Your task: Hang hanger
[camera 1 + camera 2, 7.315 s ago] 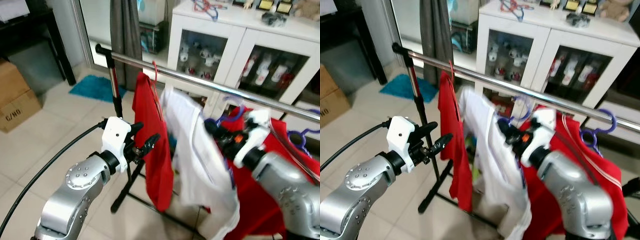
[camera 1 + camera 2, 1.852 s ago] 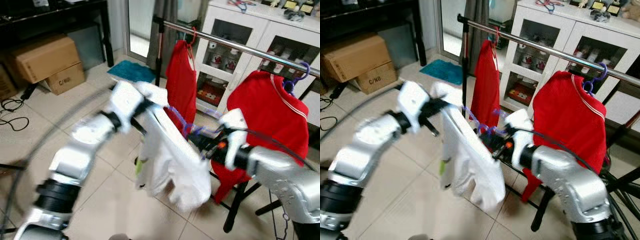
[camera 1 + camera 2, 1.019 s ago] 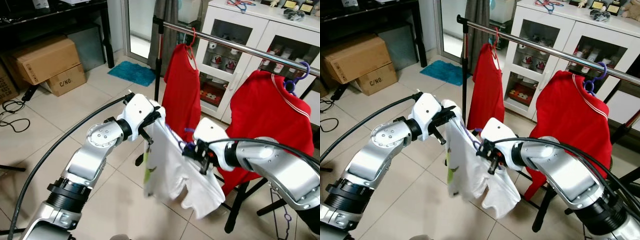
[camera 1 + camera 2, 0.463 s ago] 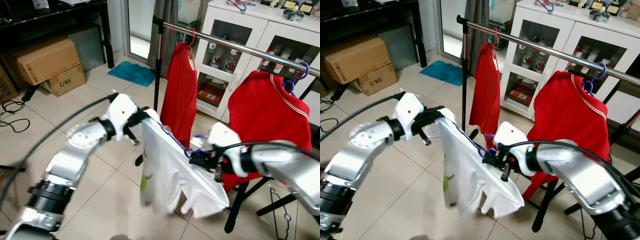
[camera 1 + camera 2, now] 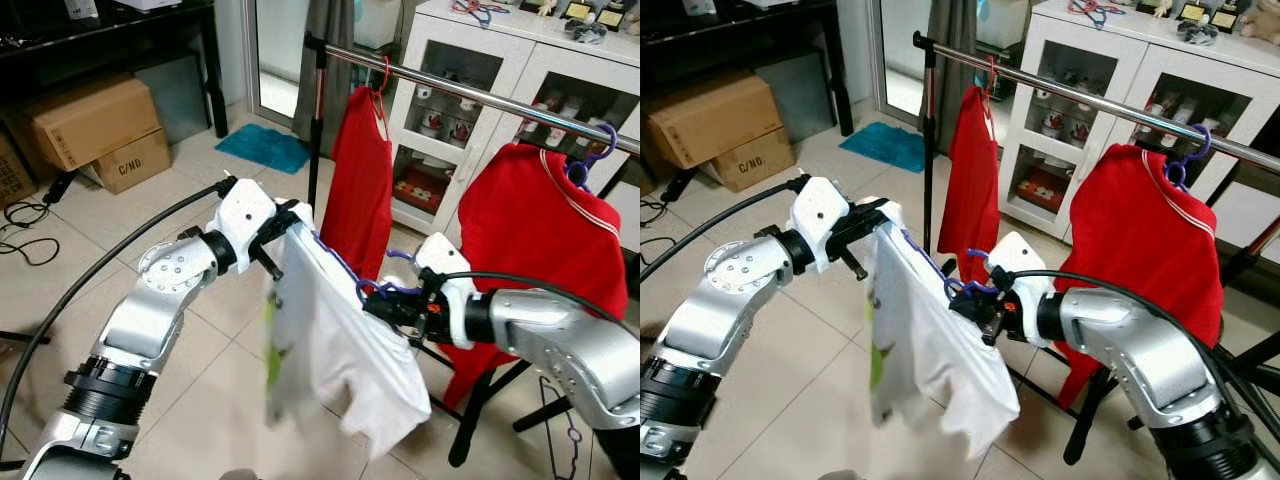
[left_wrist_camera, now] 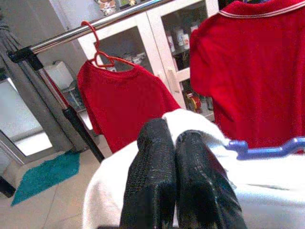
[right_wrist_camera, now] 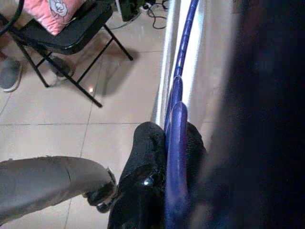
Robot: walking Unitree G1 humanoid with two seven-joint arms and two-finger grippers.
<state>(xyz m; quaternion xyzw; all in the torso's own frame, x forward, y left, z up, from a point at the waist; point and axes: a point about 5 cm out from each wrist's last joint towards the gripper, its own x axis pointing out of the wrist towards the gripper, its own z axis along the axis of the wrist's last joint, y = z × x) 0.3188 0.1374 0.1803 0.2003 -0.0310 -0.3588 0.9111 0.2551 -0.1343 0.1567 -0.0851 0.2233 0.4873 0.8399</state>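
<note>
A white shirt (image 5: 335, 350) on a purple hanger (image 5: 338, 263) hangs in the air between my two grippers, in front of the chrome rail (image 5: 470, 92). My left gripper (image 5: 287, 218) is shut on the shirt's shoulder at one end of the hanger; in the left wrist view its fingers (image 6: 157, 176) pinch white cloth beside the hanger's tip (image 6: 267, 150). My right gripper (image 5: 380, 303) is shut on the hanger near its hook (image 5: 400, 256), and the purple bar (image 7: 176, 124) runs between its fingers (image 7: 147, 152). Two red shirts (image 5: 355, 190) (image 5: 545, 230) hang on the rail.
A white glass-door cabinet (image 5: 540, 70) stands behind the rail. Cardboard boxes (image 5: 85, 120) and a teal mat (image 5: 265, 147) lie on the tiled floor to the left. A black folding chair (image 7: 71, 28) and a person's shoe (image 7: 9, 74) appear in the right wrist view.
Several seconds ago the white shirt hung at the rail; it is now held away from it. In the last half second its hem swung left and the right gripper shifted slightly left.
</note>
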